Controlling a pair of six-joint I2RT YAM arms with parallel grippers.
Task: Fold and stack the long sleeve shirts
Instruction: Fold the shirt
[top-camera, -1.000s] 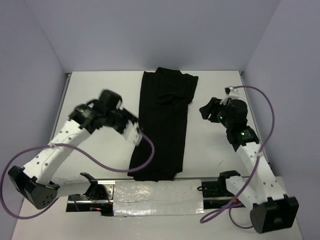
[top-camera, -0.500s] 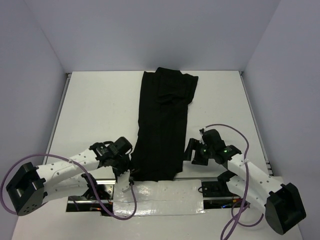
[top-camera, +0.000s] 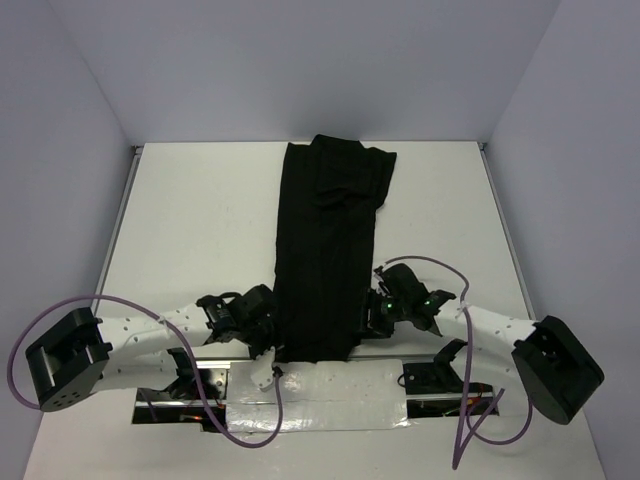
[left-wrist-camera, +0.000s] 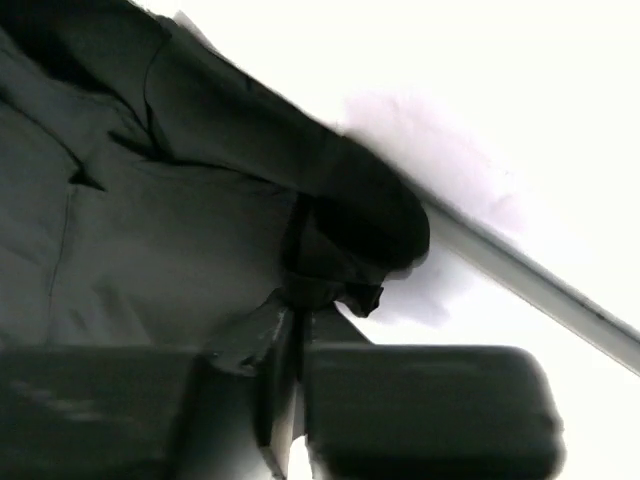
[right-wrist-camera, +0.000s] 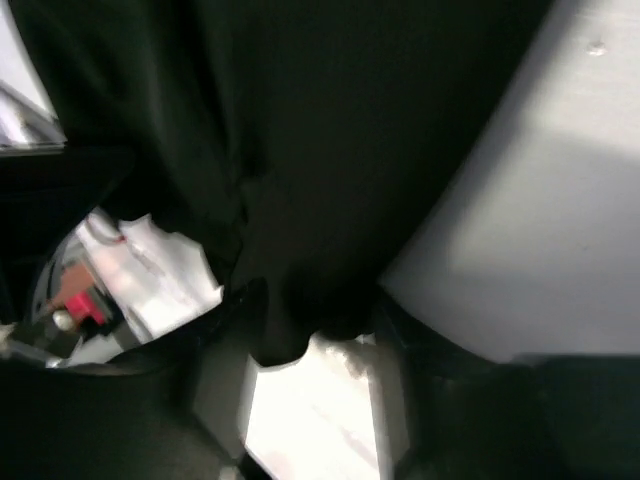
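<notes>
At the near end of the shirt (top-camera: 325, 240), pinching it tight with left gripper (left-wrist-camera: 290, 350), straddling it with half-open right gripper (right-wrist-camera: 320, 320).

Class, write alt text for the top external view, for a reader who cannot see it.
A black long sleeve shirt, folded into a long narrow strip, lies down the middle of a white table. Reaching in low from the near edge, the left gripper is at the strip's near left corner and the right gripper is at its near right edge.
</notes>
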